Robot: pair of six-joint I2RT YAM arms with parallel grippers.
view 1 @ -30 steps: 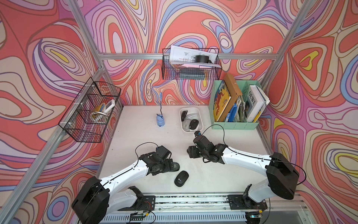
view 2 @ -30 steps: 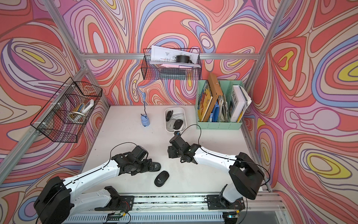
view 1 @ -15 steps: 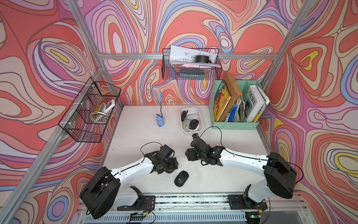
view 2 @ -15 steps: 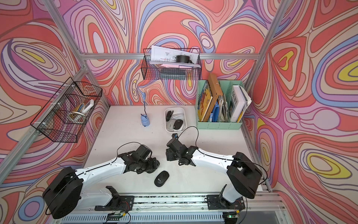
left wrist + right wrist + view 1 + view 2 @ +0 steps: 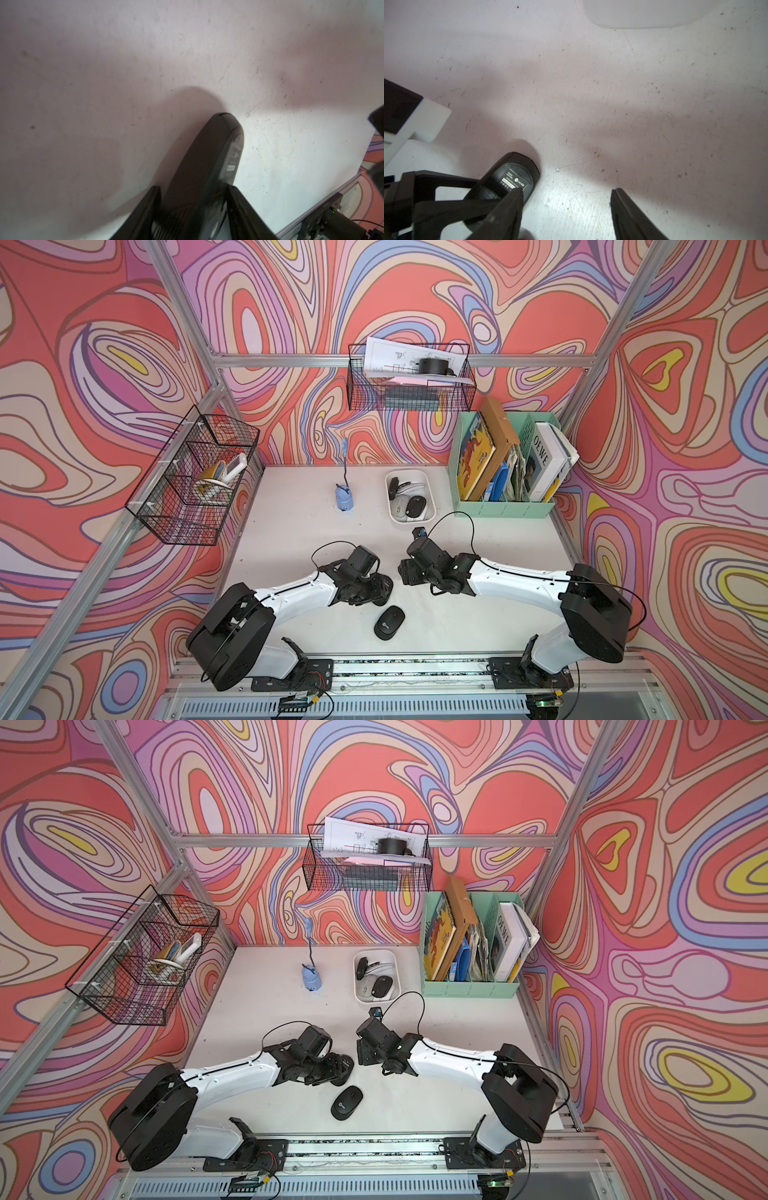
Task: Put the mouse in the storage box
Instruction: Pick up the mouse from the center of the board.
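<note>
A black mouse (image 5: 207, 158) stands tipped on its edge just above the table, and my left gripper (image 5: 193, 188) is shut on it, a finger against each side. Its labelled underside (image 5: 513, 180) faces my right wrist view. In both top views that grip sits at mid-table (image 5: 380, 587) (image 5: 341, 1067). My right gripper (image 5: 566, 207) (image 5: 409, 572) hangs open and empty just right of it. The white storage box (image 5: 432, 502) (image 5: 397, 979) stands behind the grippers with several mice in it; a corner of it (image 5: 643, 16) shows in my right wrist view.
A second black mouse (image 5: 389, 622) lies flat near the front rail. A blue desk gadget (image 5: 344, 502) stands left of the box and a mint-green file organizer (image 5: 503, 506) to its right. Black wire baskets (image 5: 195, 485) (image 5: 409, 381) hang on the walls.
My left gripper's jaws have closed onto the mouse and tipped it on edge. The right gripper has drifted slightly toward the left one, still open.
</note>
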